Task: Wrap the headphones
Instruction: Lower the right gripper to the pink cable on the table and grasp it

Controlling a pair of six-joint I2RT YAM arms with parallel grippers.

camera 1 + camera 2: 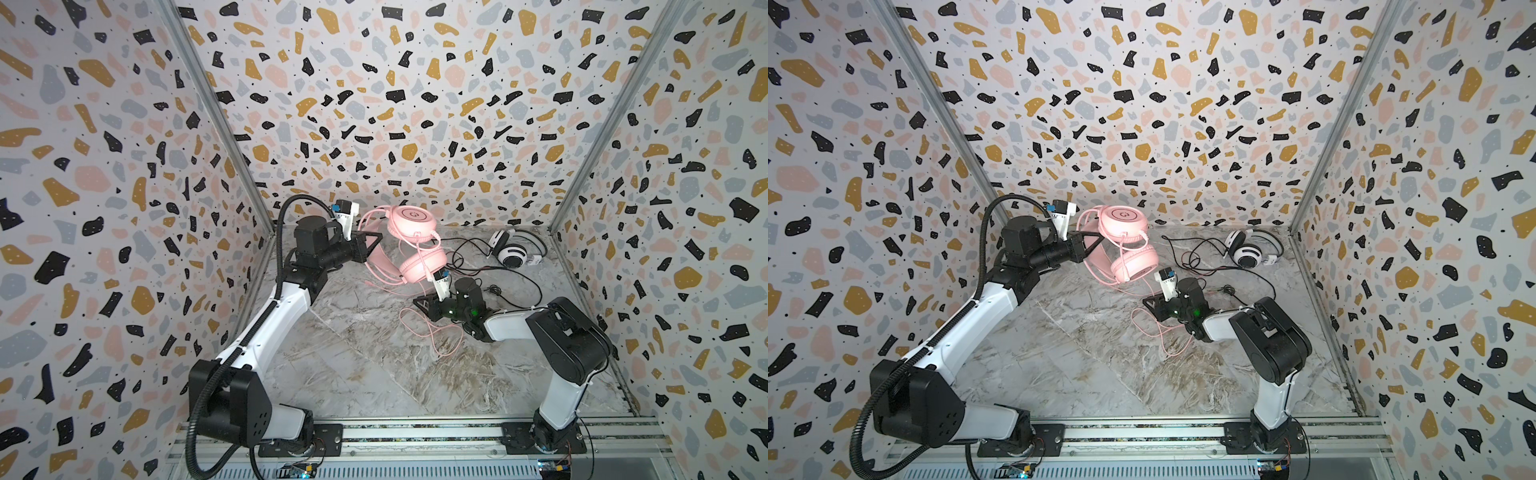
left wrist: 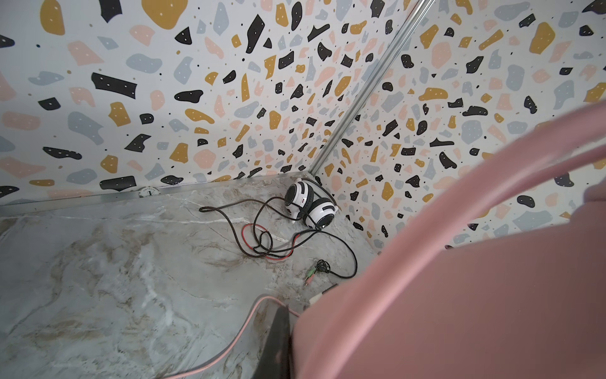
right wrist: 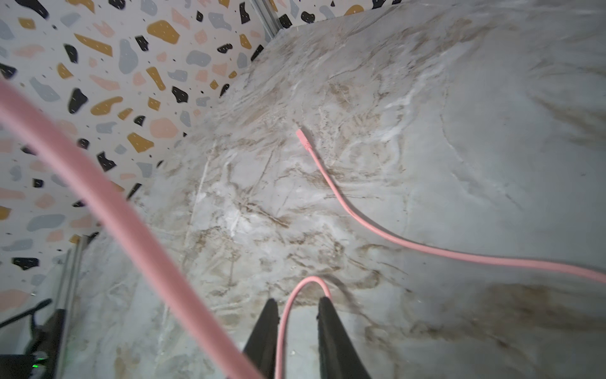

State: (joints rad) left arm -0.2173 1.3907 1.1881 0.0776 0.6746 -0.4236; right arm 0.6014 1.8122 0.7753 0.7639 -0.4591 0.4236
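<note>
The left jaws are clenched on the padded headband of the pink over-ear headset (image 1: 412,221); in the left wrist view the pink band fills the near side, hard against one black jaw. The headset hangs tilted at the back of the desk. One round ear cup sits above the other, and both cups point away from the left arm (image 1: 270,324). Loops of the long pink cord (image 3: 329,179) lie about the band and cross between the cups. Whether the lower cup touches the desk cannot be told.

The right jaws sit low over the desk, just in front of the lower pink cup in both top views. In the right wrist view they stand apart, not yet pinching. A bend of the pink cord runs between them, close along one jaw and curving over to the tip of the other. Beyond the jaws the cord trails loose across the desk and ends in a pink plug (image 3: 301,135) lying flat. A thick, blurred strand of it passes close to the camera. The right arm (image 1: 569,332) reaches in from the front rail.

The white-and-black over-ear headset (image 1: 513,251) lies in the far right corner, well apart from both jaws. Its thin black and red cords (image 2: 266,252) lie tangled loose beside it.

Everything rests on the grey marble-patterned desk (image 1: 374,374), enclosed by terrazzo-patterned walls (image 1: 415,104).
</note>
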